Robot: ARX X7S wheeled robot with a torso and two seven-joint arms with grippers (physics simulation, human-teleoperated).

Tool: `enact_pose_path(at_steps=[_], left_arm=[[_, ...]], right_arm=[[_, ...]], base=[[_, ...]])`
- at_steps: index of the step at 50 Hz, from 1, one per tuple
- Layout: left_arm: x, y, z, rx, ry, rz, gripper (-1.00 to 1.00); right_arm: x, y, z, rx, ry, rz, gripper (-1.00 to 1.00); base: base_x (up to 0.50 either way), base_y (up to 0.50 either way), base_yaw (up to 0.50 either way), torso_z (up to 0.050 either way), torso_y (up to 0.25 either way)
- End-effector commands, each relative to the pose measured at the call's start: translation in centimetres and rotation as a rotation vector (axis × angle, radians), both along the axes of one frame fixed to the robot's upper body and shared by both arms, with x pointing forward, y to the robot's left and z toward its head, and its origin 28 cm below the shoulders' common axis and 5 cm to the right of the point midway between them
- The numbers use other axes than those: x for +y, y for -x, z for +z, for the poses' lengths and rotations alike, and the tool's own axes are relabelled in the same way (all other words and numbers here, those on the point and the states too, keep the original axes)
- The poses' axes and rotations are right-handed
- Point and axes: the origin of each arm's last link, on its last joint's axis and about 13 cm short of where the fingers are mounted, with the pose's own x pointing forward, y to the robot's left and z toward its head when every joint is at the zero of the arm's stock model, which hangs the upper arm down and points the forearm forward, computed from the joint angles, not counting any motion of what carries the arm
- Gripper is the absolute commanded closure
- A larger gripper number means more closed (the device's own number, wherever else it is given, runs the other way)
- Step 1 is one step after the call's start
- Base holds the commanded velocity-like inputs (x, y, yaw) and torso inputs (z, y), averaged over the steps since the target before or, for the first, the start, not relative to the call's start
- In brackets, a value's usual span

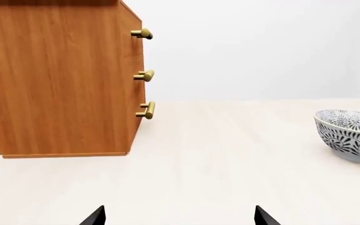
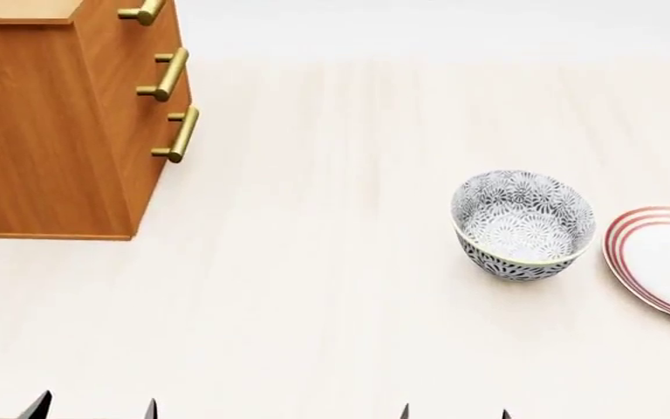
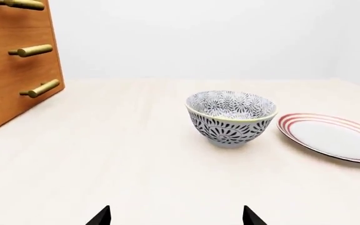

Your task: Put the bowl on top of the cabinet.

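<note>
A: Where is the deep round floral grey-and-white bowl (image 2: 523, 224)?
B: Upright on the pale wooden worktop (image 2: 311, 288), just beside the red-ringed white plate (image 2: 665, 260), well apart from the orange-brown wooden cabinet (image 2: 44, 131).
A: The grippers?
B: Left gripper (image 2: 93, 408) and right gripper (image 2: 454, 412) stand released, empty.

You have a pale, light-wood tabletop (image 2: 311, 288) filling the head view. At its far left stands the large orange-brown wooden cabinet (image 2: 44, 131), with three brass-gold cylindrical bar handles (image 2: 170, 87) stacked on its front face. The deep round bowl with the grey-black floral pattern and thin yellowish rim (image 2: 523, 224) sits upright on the table, well apart from the cabinet. Just beside it, not touching, lies a flat white plate with red rings (image 2: 661, 257), cut by the edge. Dark fingertips of your left gripper (image 2: 94, 408) and right gripper (image 2: 454, 412) show at the bottom edge, spread apart and holding nothing.
</note>
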Motion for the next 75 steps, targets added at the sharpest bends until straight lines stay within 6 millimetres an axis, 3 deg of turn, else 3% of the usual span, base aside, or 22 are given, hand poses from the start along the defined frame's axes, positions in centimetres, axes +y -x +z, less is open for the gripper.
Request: enact_pose_path(at_steps=[1,12,18,20,23,43,75], left_arm=[[0.0,0.0,-0.1,0.004,0.001,-0.003,-1.00],[-0.3,0.9,0.7,-0.039,-0.007,0.002,-1.00],[-0.7,2.4,1.6,-0.104,-0.037,0.022,-1.00],[-1.0,3.5,2.1,-0.159,-0.088,0.058,-1.00],[-1.1,3.5,2.1,-0.156,-0.083,0.044,-1.00],[-0.9,3.6,2.2,-0.159,-0.078,0.047,-1.00],[-0.7,4.0,2.7,-0.177,-0.067,0.056,-1.00]], right_arm=[[0.1,0.0,-0.1,-0.005,0.014,-0.015,-1.00],[0.1,1.1,0.7,-0.065,0.028,-0.029,-1.00],[0.1,2.3,1.2,-0.109,0.026,-0.030,-1.00],[0.2,3.8,1.8,-0.153,0.019,-0.007,-1.00],[0.3,4.1,1.8,-0.171,0.031,-0.009,-1.00],[0.4,4.3,1.7,-0.181,0.034,0.009,-1.00],[0.4,4.3,1.7,-0.181,0.033,0.010,-1.00]], base=[[0.00,0.00,0.00,0.050,0.000],[0.00,0.00,0.00,0.030,0.000],[0.00,0.00,0.00,0.000,0.000],[0.00,0.00,0.00,0.000,0.000],[0.02,0.00,0.00,0.000,0.000],[0.04,0.00,0.00,0.000,0.000],[0.40,0.00,0.00,0.000,0.000]])
